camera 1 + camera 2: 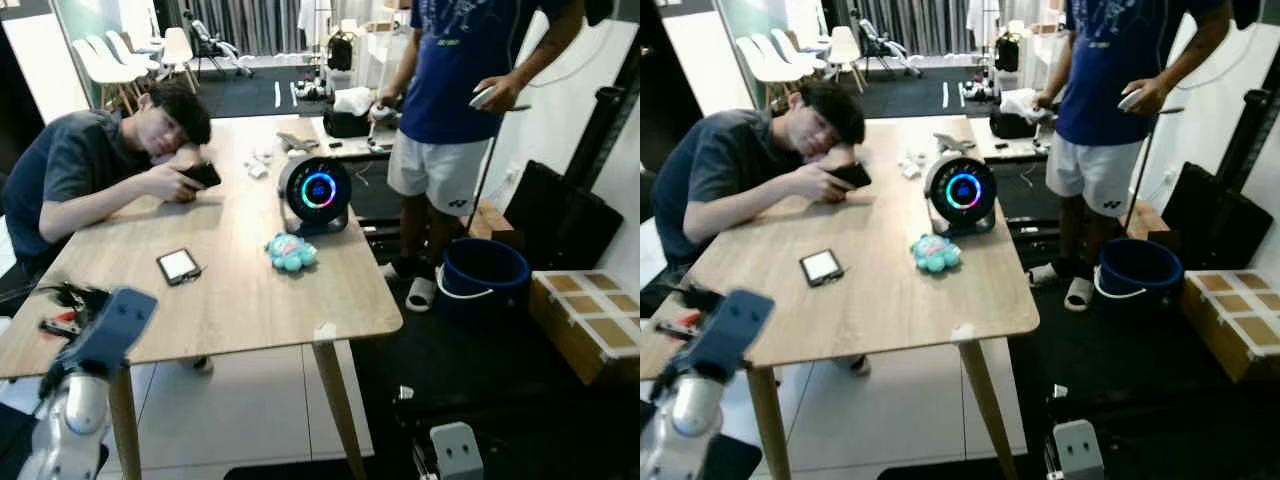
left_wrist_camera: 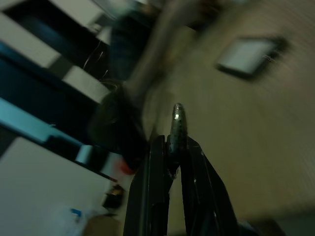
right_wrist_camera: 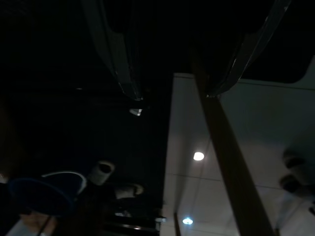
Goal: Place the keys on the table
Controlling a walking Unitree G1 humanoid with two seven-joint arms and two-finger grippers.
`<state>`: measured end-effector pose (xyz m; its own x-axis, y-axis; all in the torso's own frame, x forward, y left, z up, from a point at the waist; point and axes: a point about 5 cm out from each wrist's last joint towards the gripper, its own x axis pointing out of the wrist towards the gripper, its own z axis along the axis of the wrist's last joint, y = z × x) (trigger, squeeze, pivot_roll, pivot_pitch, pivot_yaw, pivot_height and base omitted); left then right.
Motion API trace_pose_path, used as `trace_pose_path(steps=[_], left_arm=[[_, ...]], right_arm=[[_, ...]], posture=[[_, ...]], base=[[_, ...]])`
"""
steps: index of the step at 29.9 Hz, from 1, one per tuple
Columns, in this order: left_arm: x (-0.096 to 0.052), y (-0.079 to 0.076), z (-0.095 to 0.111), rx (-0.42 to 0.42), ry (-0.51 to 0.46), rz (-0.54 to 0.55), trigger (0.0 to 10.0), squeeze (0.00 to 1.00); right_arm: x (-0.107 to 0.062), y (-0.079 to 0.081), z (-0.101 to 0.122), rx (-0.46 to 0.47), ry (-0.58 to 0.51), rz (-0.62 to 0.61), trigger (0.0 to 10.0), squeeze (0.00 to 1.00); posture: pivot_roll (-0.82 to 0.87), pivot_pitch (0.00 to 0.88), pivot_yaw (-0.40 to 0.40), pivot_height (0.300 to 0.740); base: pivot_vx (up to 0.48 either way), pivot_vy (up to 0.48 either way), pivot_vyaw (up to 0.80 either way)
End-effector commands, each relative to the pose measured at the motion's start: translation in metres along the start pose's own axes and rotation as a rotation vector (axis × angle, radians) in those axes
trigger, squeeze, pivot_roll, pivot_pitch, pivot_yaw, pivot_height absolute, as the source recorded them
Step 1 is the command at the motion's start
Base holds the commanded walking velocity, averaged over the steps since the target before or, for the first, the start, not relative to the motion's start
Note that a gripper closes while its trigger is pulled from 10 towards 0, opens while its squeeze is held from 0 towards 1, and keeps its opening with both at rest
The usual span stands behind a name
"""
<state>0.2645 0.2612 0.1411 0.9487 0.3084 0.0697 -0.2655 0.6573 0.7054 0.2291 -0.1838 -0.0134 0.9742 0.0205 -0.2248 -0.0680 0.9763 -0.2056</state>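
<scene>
Left gripper (image 2: 171,145): raised at the table's near left corner, fingers clenched together on a slim metal blade that sticks out past the tips. This is taken to be one of the keys (image 2: 177,118). A dark bunch with a red bit sits just beside the fingers, at the wooden table's (image 1: 240,290) left edge (wrist view blurred, so contact with the tabletop is not readable). Behind it a seated person (image 1: 80,170) leans head-on-arm over the tabletop, holding a dark phone. A second phone (image 1: 178,266) lies flat, screen up, near the table's middle. To its right are a teal plush toy (image 1: 291,252) and, just behind that, a round black device (image 1: 316,192) with a glowing ring. White chairs (image 1: 110,55) stand at the far left of the room. Right gripper (image 3: 173,94): hanging low beside a table leg (image 3: 226,172), fingers spread apart, nothing between them (view very dark). A standing person (image 1: 450,80) in a blue shirt is past the table's right side. A blue bucket (image 1: 484,275) sits on the dark floor near their feet, with cardboard boxes (image 1: 585,320) at far right.
</scene>
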Motion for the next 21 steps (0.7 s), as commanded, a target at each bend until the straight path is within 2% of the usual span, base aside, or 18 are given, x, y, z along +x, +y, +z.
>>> trace_pose_path(steps=[1, 3, 4, 7, 11, 12, 15, 18, 19, 21], left_arm=[[-0.010, -0.011, -0.021, -0.007, 0.086, -0.018, 10.0, 0.00], [-0.012, -0.012, -0.025, -0.023, 0.112, -0.016, 10.0, 0.00], [-0.013, -0.012, -0.026, -0.078, 0.125, -0.008, 10.0, 0.00], [-0.013, -0.011, -0.025, -0.116, 0.127, -0.003, 10.0, 0.00], [-0.004, 0.002, 0.020, -0.373, -0.019, 0.006, 10.0, 0.00], [-0.004, 0.002, 0.020, -0.373, -0.019, 0.006, 10.0, 0.00], [0.002, 0.013, 0.052, -0.519, -0.127, -0.003, 10.0, 0.00], [0.003, 0.018, 0.090, -0.569, -0.266, -0.069, 10.0, 0.00], [0.003, 0.018, 0.090, -0.569, -0.266, -0.069, 10.0, 0.00], [0.000, 0.016, 0.112, -0.579, -0.338, -0.131, 10.0, 0.00]], right_arm=[[-0.001, 0.000, -0.001, 0.012, 0.010, -0.009, 10.0, 0.00], [-0.001, 0.001, -0.001, 0.012, 0.010, -0.008, 10.0, 0.00], [-0.001, 0.001, 0.000, 0.012, 0.010, -0.005, 10.0, 0.00], [0.000, 0.001, 0.000, 0.012, 0.009, -0.003, 10.0, 0.00], [0.001, 0.002, 0.001, 0.004, 0.013, 0.013, 10.0, 0.00], [0.001, 0.002, 0.001, 0.004, 0.013, 0.013, 10.0, 0.00], [0.002, 0.003, 0.001, 0.005, 0.012, 0.015, 10.0, 0.00], [0.002, 0.004, 0.001, 0.005, 0.016, 0.017, 10.0, 0.00], [0.002, 0.004, 0.001, 0.005, 0.016, 0.017, 10.0, 0.00], [0.001, 0.005, 0.000, 0.004, 0.020, 0.018, 10.0, 0.00]], posture=[[0.11, 0.129, 0.040, 0.740], [0.11, 0.129, 0.040, 0.740], [0.11, 0.130, 0.037, 0.740], [0.11, 0.130, 0.035, 0.740], [0.12, 0.131, 0.028, 0.740], [0.12, 0.131, 0.028, 0.740], [0.12, 0.131, 0.029, 0.740], [0.12, 0.130, 0.031, 0.740], [0.12, 0.130, 0.031, 0.740], [0.12, 0.130, 0.033, 0.740]], base=[[0.000, 0.000, 0.00], [0.000, 0.000, 0.00], [0.000, 0.000, 0.00], [0.000, 0.000, 0.00], [0.000, 0.000, 0.00], [0.000, 0.000, 0.00], [0.000, 0.000, 0.00], [0.000, 0.000, 0.00], [0.000, 0.000, 0.00], [0.000, 0.000, 0.00]])
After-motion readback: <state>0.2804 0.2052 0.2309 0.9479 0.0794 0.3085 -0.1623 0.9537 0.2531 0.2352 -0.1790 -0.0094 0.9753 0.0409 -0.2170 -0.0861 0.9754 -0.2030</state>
